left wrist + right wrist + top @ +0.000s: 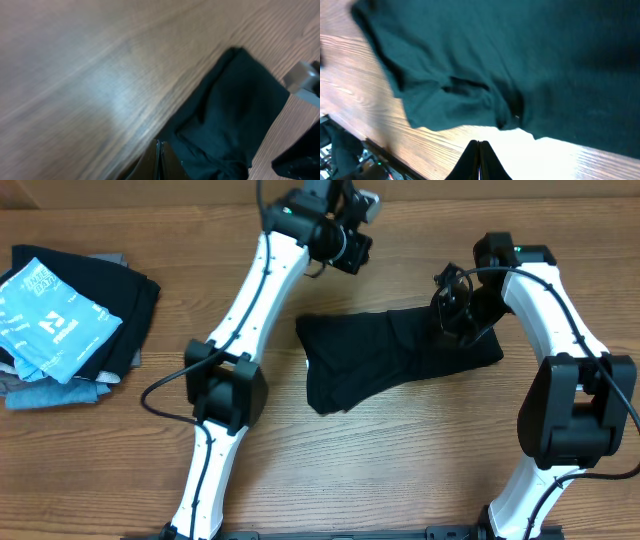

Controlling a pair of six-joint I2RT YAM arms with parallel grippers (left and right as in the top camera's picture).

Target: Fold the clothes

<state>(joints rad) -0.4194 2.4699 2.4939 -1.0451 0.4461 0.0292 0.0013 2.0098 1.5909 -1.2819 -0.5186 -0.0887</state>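
Observation:
The clothes, a plain black T-shirt (400, 355), lie bunched in a rough folded strip on the wooden table, between the two arms. My left gripper (352, 248) hangs shut above the table beyond the shirt's far left corner, holding nothing. In the left wrist view its fingertips (160, 149) are pressed together, with the shirt (235, 110) to their right. My right gripper (452, 305) hovers over the shirt's far right part, shut and empty. In the right wrist view its tips (479, 146) meet over bare wood just off the shirt's (520, 60) edge.
A pile of other garments lies at the table's left edge. A light-blue one with white print (50, 315) is on top, over a black one (135, 305) and grey and blue ones (50, 392). Part of the right arm (302, 80) shows in the left wrist view.

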